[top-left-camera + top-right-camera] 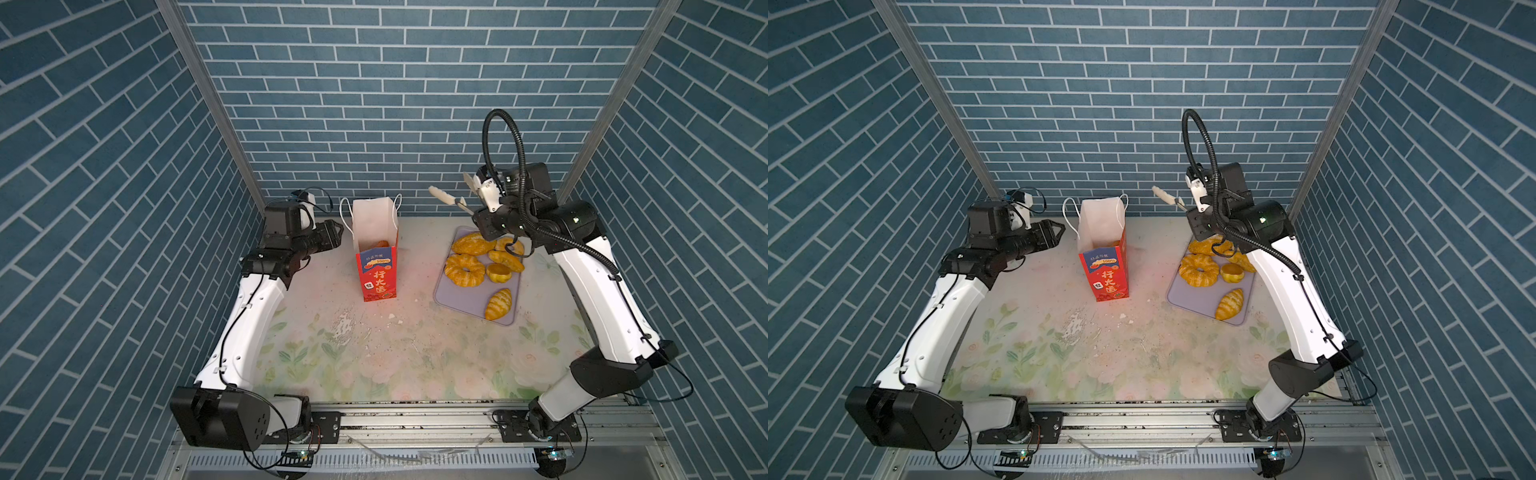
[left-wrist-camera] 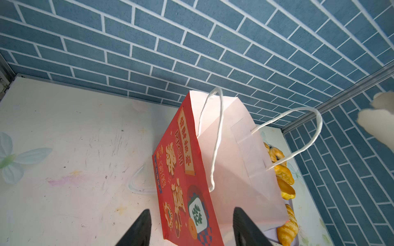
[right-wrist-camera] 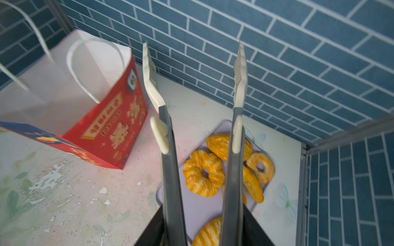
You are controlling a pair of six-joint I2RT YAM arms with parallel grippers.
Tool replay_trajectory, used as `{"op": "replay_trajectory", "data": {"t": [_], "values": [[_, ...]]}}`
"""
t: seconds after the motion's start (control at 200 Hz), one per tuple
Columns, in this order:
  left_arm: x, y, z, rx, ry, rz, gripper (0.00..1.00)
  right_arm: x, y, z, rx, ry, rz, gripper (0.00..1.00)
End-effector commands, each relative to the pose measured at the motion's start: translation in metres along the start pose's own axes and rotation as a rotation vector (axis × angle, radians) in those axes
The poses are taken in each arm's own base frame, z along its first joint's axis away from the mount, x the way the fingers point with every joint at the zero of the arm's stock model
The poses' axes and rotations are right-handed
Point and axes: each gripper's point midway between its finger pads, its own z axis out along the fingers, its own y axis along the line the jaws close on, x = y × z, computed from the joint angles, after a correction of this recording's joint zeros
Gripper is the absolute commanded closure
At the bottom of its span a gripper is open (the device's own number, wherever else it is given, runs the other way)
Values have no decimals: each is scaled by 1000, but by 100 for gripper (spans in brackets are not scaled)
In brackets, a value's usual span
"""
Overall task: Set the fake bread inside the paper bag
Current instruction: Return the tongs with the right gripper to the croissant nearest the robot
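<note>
You're looking into a robot lab booth here. Blue brick-print panels point(image 1: 374, 104) close it in on three sides, framed by bare aluminium posts point(image 1: 205, 83). The counter point(image 1: 374, 353) is a scuffed floral sheet. The left arm point(image 1: 253, 307) and right arm point(image 1: 594, 299) are bolted to a slotted metal rail point(image 1: 415, 417), with cables trailing along the front.

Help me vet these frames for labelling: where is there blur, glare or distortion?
Right wrist view: bag print smeared, tongs sharp. Left wrist view: tongs blurred to white blobs at the edge, bag print crisp. Both top views: wide-angle lens splays the walls; bag casts a red tint on the table.
</note>
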Motion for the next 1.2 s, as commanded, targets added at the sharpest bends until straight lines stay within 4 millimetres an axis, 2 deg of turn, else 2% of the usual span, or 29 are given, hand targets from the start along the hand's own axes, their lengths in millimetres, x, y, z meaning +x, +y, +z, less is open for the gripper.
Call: {"op": "replay_trajectory", "data": {"t": [0.0,0.15,0.37,0.6,0.75,0.885,1.085,1.195], "values": [[-8,-5,2,13,-7,25,37,26,-30,1,73,38,157,52],[-9,-5,5,11,-2,34,37,88,-49,12,122,179,268,52],[-8,-2,11,1,13,40,37,168,-53,18,134,382,381,52],[-7,0,11,-4,12,36,37,226,-46,21,145,573,426,52],[-8,-2,11,0,9,35,37,246,-40,18,151,641,457,52],[-9,-2,14,4,16,35,37,257,-29,26,110,677,485,52],[-8,-4,16,8,20,32,37,267,-20,37,78,691,525,52],[-8,-4,16,11,20,33,37,272,-21,43,92,716,525,52]]}}
